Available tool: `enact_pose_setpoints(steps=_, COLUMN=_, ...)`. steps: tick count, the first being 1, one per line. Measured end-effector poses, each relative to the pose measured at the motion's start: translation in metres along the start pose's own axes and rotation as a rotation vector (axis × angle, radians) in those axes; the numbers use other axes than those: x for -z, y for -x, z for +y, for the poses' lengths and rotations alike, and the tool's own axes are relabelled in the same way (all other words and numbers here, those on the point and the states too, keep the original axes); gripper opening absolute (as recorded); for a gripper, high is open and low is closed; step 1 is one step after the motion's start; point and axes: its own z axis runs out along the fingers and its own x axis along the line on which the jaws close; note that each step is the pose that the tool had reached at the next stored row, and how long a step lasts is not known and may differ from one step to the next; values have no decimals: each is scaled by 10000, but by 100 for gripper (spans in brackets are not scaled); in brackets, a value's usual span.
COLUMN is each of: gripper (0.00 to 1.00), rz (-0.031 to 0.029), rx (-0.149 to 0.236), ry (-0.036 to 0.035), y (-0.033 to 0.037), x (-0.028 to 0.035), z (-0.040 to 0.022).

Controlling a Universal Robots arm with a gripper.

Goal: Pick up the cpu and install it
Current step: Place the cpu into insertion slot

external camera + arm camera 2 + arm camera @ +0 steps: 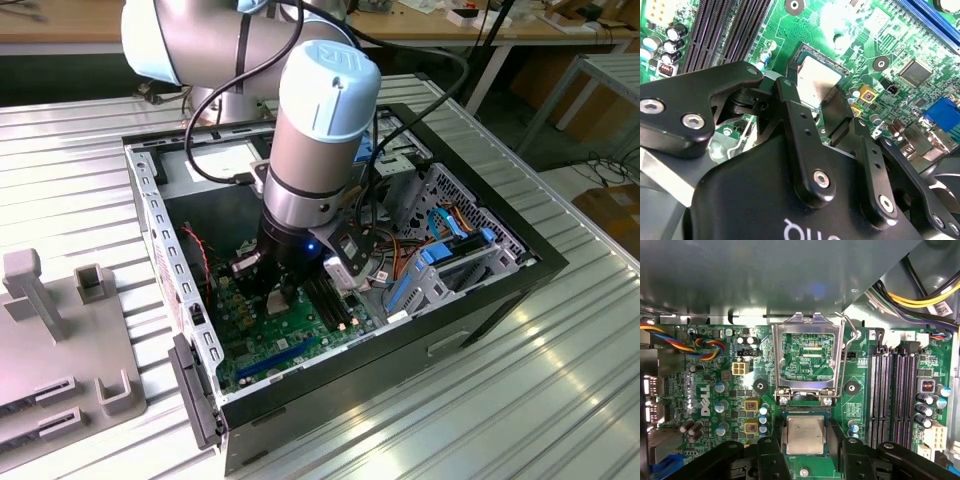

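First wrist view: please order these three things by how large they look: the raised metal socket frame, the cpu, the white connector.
1. raised metal socket frame, clearly largest, though it may stand nearer the camera
2. cpu
3. white connector, smallest

A workshop or lab: an opened computer case point(470, 300) on a ribbed metal table point(560, 400), workbenches point(60, 25) behind.

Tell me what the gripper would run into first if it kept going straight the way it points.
Most likely the cpu, which lies in its socket on the green board directly ahead of the gripper. Depth is unclear, so contact can't be ruled out.
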Motion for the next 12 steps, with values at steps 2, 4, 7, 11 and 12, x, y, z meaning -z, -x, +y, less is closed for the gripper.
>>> enact_pose_setpoints(steps=2, gripper=47, rz=0, rx=2, ry=5, y=-7, x=-7, z=0)
enact_pose_setpoints(steps=4, gripper=47, rz=0, rx=2, ry=4, y=-10, x=-13, z=1)
enact_pose_setpoints(steps=7, gripper=47, rz=-1, rx=31, ry=6, y=-10, x=-15, z=-1)
enact_pose_setpoints(steps=11, gripper=47, rz=4, rx=31, ry=10, y=-13, x=46, z=-2)
enact_pose_setpoints(steps=12, gripper=47, rz=4, rx=32, ry=24, y=-13, x=47, z=-2)
